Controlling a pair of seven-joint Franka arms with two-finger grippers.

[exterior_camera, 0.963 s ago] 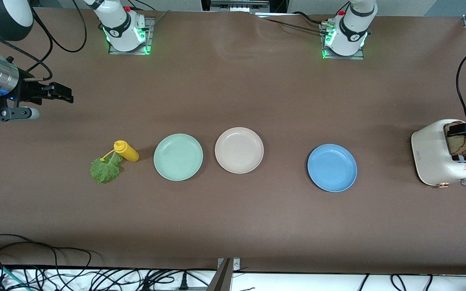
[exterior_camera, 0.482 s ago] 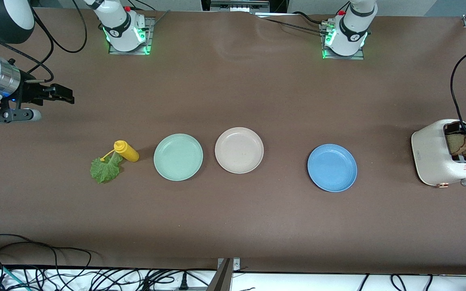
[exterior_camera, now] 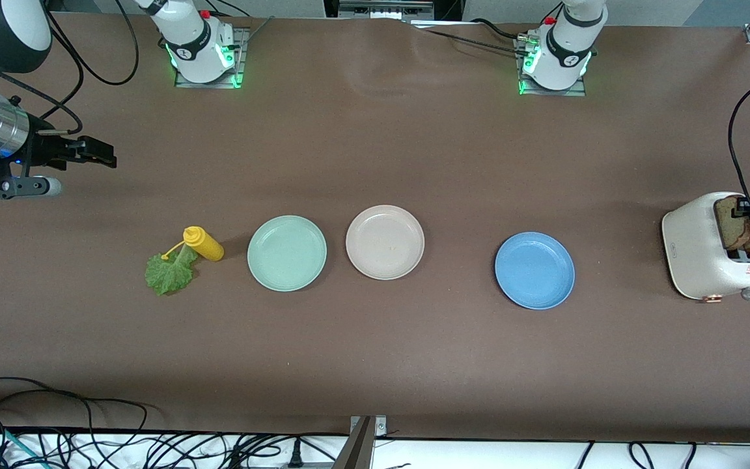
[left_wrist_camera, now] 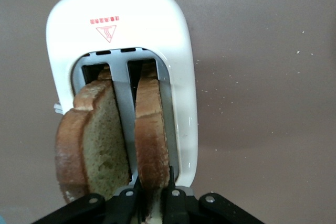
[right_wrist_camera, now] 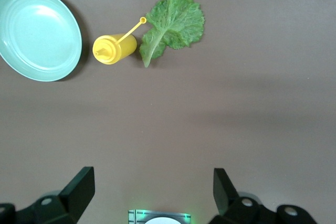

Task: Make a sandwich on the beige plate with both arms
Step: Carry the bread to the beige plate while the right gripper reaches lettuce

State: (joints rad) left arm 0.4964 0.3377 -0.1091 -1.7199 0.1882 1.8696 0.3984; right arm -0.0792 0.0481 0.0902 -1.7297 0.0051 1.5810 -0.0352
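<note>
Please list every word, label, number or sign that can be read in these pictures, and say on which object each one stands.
Red warning triangle with a small symbol inside it, on the top of the white toaster: a sign, no words.
Short red line of print above that triangle: too small to read.
Small dark mark on the toaster's side: too small to read.
Round logo on each arm's base: too small to read.
No other text shows.

We see even, bright overhead light on the brown table (exterior_camera: pixel 375 365) — soft shadows beside the mint green plate (exterior_camera: pixel 287 253) and yellow bottle (exterior_camera: pixel 203 243) — green glow at both bases; all views sharp.
</note>
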